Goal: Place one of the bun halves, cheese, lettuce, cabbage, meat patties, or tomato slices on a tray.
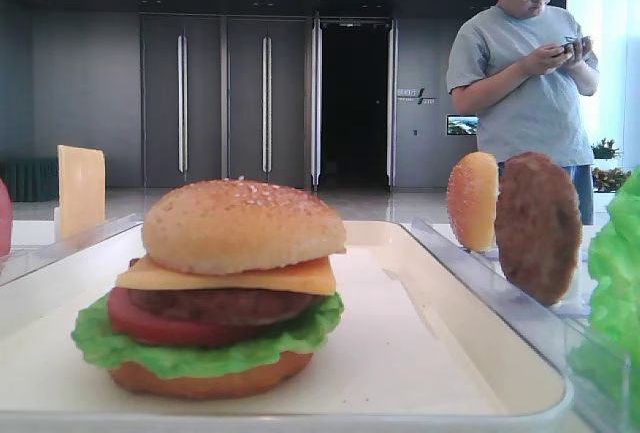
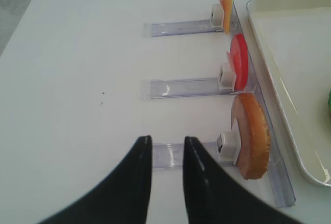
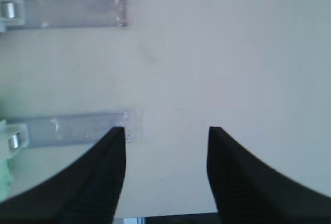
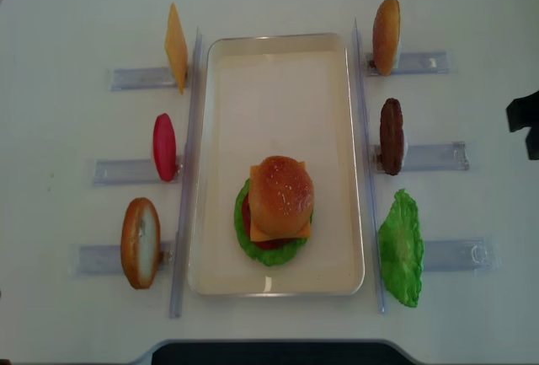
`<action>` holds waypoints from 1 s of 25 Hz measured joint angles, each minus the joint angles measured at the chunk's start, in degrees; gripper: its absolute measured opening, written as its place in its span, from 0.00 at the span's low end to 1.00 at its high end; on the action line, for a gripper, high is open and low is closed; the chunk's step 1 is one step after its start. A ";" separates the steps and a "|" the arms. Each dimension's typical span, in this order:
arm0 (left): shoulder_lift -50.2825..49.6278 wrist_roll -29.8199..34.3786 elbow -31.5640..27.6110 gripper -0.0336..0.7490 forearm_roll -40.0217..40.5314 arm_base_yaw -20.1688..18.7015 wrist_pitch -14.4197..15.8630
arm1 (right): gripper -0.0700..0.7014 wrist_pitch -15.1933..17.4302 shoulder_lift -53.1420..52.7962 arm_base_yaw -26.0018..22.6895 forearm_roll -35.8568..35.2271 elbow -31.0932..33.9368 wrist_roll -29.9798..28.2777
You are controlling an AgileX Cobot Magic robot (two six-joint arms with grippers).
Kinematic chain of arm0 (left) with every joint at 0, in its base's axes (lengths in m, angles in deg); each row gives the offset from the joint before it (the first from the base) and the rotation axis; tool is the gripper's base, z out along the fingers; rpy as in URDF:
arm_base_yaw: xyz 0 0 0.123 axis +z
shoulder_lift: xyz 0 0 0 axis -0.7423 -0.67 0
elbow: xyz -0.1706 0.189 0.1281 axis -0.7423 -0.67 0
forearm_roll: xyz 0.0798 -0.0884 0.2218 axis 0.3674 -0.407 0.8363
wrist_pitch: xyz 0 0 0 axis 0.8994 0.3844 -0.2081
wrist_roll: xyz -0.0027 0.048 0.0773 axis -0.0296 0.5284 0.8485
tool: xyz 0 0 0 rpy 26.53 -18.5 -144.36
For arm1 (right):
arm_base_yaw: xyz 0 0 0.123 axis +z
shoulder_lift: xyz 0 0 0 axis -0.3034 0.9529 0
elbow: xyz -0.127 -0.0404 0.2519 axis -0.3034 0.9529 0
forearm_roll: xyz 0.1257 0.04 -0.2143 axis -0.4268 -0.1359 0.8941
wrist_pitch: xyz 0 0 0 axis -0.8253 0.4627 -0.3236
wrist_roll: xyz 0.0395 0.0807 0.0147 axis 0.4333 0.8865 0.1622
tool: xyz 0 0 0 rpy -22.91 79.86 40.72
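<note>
The cream-white tray (image 4: pixel 221 129) holds one stacked burger with a sesame bun half (image 4: pixel 281 192) on top, then cheese (image 1: pixel 230 275), a meat patty (image 1: pixel 220 305), a tomato slice (image 1: pixel 150 325) and lettuce (image 1: pixel 200 351). Right of the tray stand a bun half (image 4: pixel 386 24), a meat patty (image 4: pixel 391 136) and a lettuce leaf (image 4: pixel 401 247). On the left stand cheese (image 4: pixel 175 47), a tomato slice (image 4: pixel 164 147) and an orange-brown bun piece (image 4: pixel 140 242). My left gripper (image 2: pixel 167 138) hovers left of that bun piece, narrowly open and empty. My right gripper (image 3: pixel 167 128) is open over bare table.
Clear plastic racks (image 4: pixel 421 158) run along both long sides of the tray. A dark part of my right arm (image 4: pixel 524 120) shows at the right edge of the realsense high view. A person (image 1: pixel 530 73) stands behind the table.
</note>
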 joint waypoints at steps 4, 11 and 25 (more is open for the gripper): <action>0.00 0.00 0.00 0.25 0.00 0.00 0.00 | 0.57 0.05 -0.36 -5.42 0.36 0.00 0.73; 0.00 0.00 0.00 0.25 0.00 0.00 0.00 | 0.57 0.14 -0.39 -5.86 0.00 0.00 1.40; 0.00 -0.05 0.00 0.25 0.00 0.00 0.00 | 0.57 -3.27 -20.68 -5.59 0.00 8.98 1.60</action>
